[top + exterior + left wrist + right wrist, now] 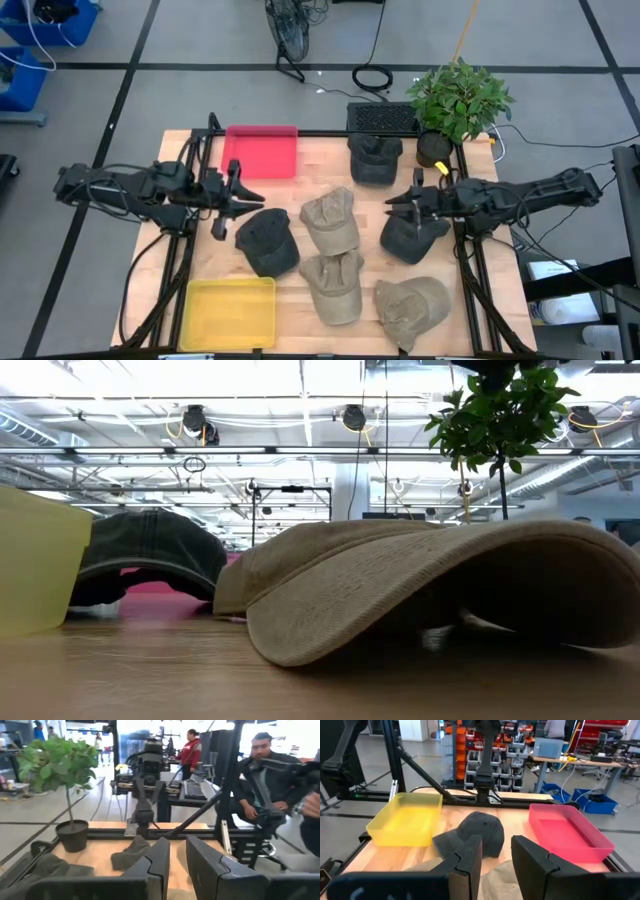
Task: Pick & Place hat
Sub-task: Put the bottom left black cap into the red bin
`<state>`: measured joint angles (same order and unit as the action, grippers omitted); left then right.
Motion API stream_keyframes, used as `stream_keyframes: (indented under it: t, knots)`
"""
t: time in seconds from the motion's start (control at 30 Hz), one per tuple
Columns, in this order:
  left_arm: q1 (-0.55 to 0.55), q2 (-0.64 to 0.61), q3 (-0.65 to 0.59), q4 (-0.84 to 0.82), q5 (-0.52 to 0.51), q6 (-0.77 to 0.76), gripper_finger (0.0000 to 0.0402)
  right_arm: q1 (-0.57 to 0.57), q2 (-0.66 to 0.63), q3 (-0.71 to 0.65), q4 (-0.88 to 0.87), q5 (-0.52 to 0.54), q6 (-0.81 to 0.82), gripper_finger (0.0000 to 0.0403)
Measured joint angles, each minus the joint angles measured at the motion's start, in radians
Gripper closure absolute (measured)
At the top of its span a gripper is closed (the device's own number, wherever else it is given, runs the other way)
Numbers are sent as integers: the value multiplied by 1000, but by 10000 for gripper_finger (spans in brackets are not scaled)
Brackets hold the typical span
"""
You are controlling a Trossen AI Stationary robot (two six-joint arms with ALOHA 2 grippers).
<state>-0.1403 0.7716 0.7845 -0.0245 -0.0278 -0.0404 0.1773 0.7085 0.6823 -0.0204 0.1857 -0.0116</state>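
Several caps lie crown up on the wooden table: dark ones (268,242), (412,236), (375,160) and tan ones (330,220), (336,287), (412,305). My left gripper (246,200) hovers partly open just left of the dark cap (477,832), above the table. My right gripper (396,207) is partly open high above the other dark cap (134,854), over its far side. Neither touches a cap. A tan cap (430,590) fills the low view, with a dark cap (150,555) behind it. In the wrist views my left gripper (177,857) and my right gripper (497,857) show a gap.
A red tray (262,151) sits at the far left of the table, a yellow tray (230,310) at the near left. A potted plant (456,100) stands at the far right corner. Black frame rails border the table. People sit and stand beyond it (265,770).
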Motion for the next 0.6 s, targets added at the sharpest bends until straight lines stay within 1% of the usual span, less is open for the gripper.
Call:
stream_keyframes:
  t: [0.07, 0.17, 0.23, 0.33, 0.47, 0.6]
  knots:
    - [-11, 20, 0, 1, -20, 45, 334, -1, -18, -18, 6, 6, -6, 307]
    - [-20, 57, 0, -3, -72, 85, 334, -7, -22, -40, 24, 55, -31, 307]
    - [-20, 80, 0, 0, -78, 100, 334, -9, -22, -41, 35, 80, -40, 307]
    - [-21, 93, 0, 4, -89, 129, 334, -8, -28, -41, 65, 78, -67, 307]
    - [-43, 93, 0, -8, -210, 96, 334, -8, -34, -41, 124, 86, -111, 307]
    - [-98, 91, 0, -17, -279, 80, 334, -8, -30, -41, 180, 106, -141, 308]
